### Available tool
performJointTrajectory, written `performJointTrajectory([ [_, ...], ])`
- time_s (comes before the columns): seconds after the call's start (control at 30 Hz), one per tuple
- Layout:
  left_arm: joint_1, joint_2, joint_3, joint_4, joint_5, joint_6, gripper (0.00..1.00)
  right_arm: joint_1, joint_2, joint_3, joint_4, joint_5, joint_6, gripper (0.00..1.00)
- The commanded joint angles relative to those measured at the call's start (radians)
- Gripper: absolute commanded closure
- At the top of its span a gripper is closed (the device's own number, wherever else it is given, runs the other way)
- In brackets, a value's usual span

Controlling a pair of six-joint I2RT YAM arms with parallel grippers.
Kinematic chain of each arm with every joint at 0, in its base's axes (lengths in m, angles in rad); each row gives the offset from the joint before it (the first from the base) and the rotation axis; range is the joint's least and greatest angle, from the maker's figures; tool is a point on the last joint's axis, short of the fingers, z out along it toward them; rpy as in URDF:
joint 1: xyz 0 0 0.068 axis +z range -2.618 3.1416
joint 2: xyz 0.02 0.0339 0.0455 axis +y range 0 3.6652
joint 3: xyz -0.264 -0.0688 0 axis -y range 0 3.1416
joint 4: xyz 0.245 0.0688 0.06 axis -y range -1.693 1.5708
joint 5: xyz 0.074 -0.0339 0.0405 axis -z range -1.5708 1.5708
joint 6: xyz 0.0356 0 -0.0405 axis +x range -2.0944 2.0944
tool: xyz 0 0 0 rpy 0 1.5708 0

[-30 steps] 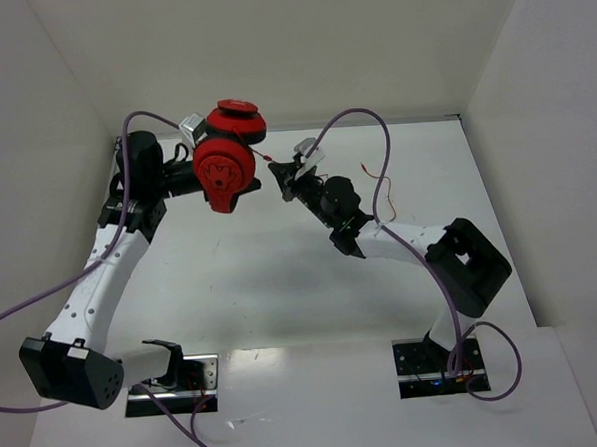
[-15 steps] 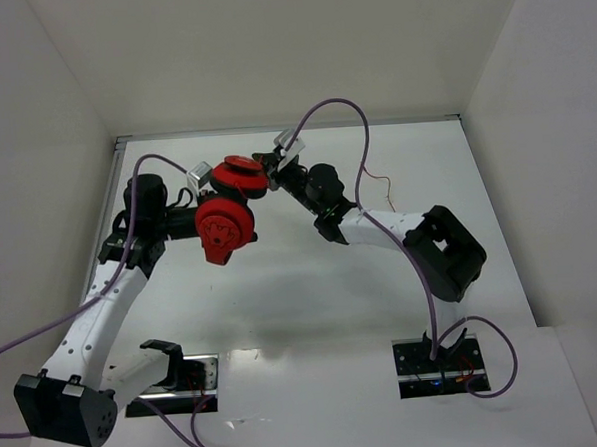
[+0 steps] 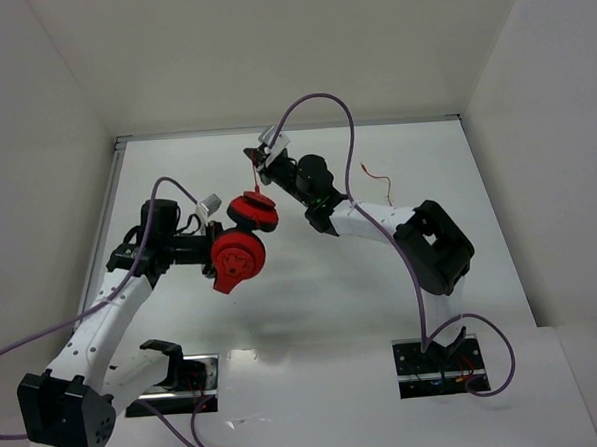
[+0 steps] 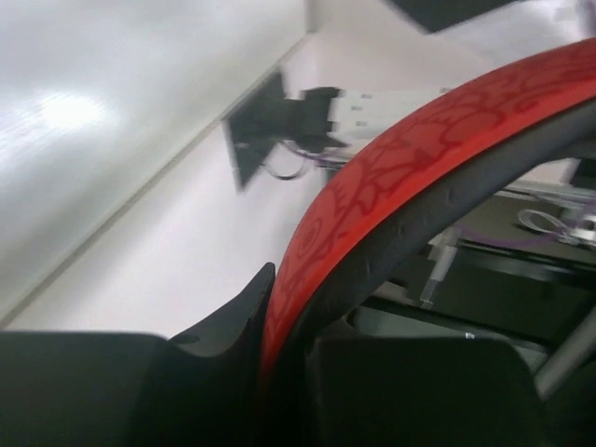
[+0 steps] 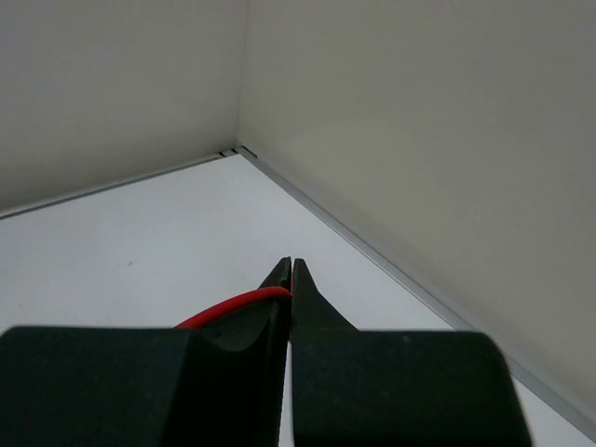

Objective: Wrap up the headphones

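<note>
The headphones [image 3: 238,259] hang in the air above the white surface [image 3: 322,292], left of centre and clear of it. The left end effector [image 3: 210,250] holds them, its fingers clamped on the red band; in the left wrist view the band, with its black padding, runs up between the two black fingers. The two round red cups sit close together, the nearer one facing upward toward the overhead camera, the farther one just beyond it. From the farther cup a thin red cord [image 3: 256,182] rises to the right end effector [image 3: 259,162], which is raised near the back wall. In the right wrist view its fingers are pressed together with the cord pinched at their tips
</note>
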Motion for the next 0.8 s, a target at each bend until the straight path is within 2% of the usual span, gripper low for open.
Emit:
performJointTrajectory([
  [0.0,-0.042,0.012,0.066,-0.127,-0.088,0.253,1.0,-0.015,0.02,0.069,-0.012,0.012,-0.094,0.98],
  [0.03,-0.089,0.035,0.098,-0.225,-0.216,0.296,1.0,-0.015,0.02,0.069,-0.024,0.003,-0.103,0.98],
  [0.13,-0.17,0.134,0.235,-0.373,-0.477,0.416,1.0,-0.015,0.02,0.069,-0.058,-0.007,-0.128,0.98],
  [0.3,-0.256,0.237,0.381,-0.467,-0.734,0.542,1.0,-0.015,-0.009,0.06,-0.097,0.004,-0.204,0.98],
  [0.33,-0.27,0.265,0.408,-0.481,-0.848,0.553,1.0,-0.015,-0.009,0.06,-0.107,0.013,-0.218,0.98],
  [0.37,-0.284,0.282,0.42,-0.513,-0.899,0.564,1.0,-0.015,-0.021,0.051,-0.122,0.013,-0.232,0.98],
  [0.4,-0.293,0.298,0.433,-0.53,-0.955,0.564,1.0,-0.015,-0.037,0.051,-0.131,0.024,-0.255,0.98],
  [0.43,-0.293,0.331,0.442,-0.545,-1.077,0.564,1.0,-0.015,-0.037,0.051,-0.14,0.036,-0.266,0.98],
  [0.53,-0.303,0.378,0.496,-0.602,-1.263,0.551,1.0,-0.024,-0.077,0.031,-0.174,0.068,-0.293,0.98],
  [0.63,-0.303,0.436,0.517,-0.617,-1.41,0.528,1.0,-0.024,-0.113,0.005,-0.202,0.119,-0.306,0.99],
  [0.77,-0.303,0.532,0.559,-0.643,-1.536,0.48,1.0,-0.024,-0.153,-0.009,-0.225,0.196,-0.336,0.99],
])
